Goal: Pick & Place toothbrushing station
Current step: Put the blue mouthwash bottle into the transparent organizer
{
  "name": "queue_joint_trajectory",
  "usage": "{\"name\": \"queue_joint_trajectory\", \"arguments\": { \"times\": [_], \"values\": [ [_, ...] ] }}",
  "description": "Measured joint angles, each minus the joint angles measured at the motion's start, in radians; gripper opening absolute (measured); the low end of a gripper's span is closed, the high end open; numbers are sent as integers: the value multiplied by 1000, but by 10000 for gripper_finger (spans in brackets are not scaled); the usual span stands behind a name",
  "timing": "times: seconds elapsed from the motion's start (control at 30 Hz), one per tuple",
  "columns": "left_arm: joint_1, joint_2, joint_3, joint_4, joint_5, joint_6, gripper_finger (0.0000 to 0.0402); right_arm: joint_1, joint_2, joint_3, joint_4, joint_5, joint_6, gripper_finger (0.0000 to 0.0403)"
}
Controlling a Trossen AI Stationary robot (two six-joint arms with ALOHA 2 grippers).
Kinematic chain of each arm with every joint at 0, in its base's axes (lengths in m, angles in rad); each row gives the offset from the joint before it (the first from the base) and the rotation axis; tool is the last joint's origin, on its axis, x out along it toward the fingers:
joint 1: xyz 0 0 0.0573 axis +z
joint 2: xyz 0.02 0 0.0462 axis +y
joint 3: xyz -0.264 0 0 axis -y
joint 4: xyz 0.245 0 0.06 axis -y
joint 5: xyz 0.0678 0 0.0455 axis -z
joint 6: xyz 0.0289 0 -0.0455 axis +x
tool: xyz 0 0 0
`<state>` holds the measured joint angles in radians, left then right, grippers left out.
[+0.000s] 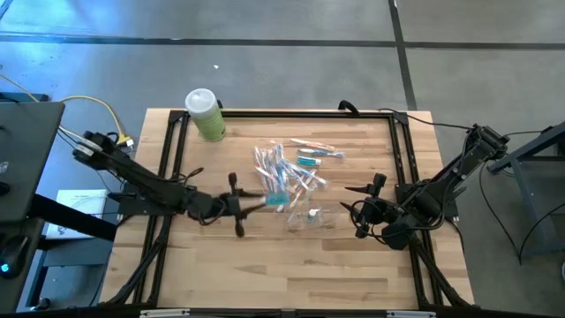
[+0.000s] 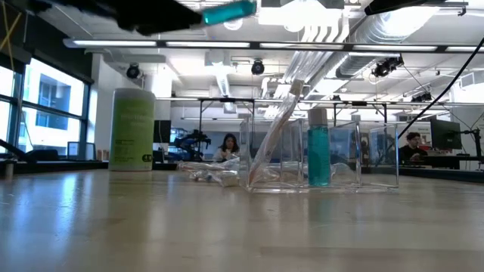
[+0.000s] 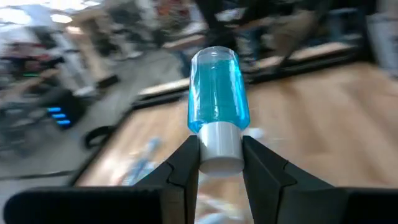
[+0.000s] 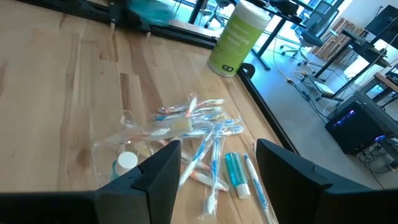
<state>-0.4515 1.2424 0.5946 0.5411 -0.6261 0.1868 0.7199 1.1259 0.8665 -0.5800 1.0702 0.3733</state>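
A teal tube (image 3: 217,93) with a white cap sits clamped between the fingers (image 3: 183,168) of the left end effector (image 1: 252,201), lifted above the wooden surface (image 1: 265,265). At its 3 o'clock in the high view, just beside it, lie the toothbrushes (image 1: 287,168) and the clear holder (image 1: 311,216). The right end effector (image 1: 353,199), at the holder's 3 o'clock, stands open and empty. The green bottle (image 1: 205,115) stands at 11 o'clock.
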Motion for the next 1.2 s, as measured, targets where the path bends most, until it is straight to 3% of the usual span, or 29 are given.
{"name": "queue_joint_trajectory", "arguments": {
  "times": [0.2,0.33,0.47,0.77,0.97,1.2],
  "values": [
    [-66,65,244,-351,29,-83,88,0,0,0,0,0,0,202],
    [-64,135,463,-699,32,-121,89,0,0,0,0,0,0,202],
    [-15,226,666,-995,144,-190,89,0,0,0,-2,0,8,202],
    [91,459,985,-1257,322,-99,89,0,0,0,-24,-4,26,202],
    [136,579,1127,-1380,325,-47,89,0,0,0,-29,-4,27,202],
    [137,647,1199,-1375,324,63,89,0,0,0,-51,-2,53,202]
  ]
}}
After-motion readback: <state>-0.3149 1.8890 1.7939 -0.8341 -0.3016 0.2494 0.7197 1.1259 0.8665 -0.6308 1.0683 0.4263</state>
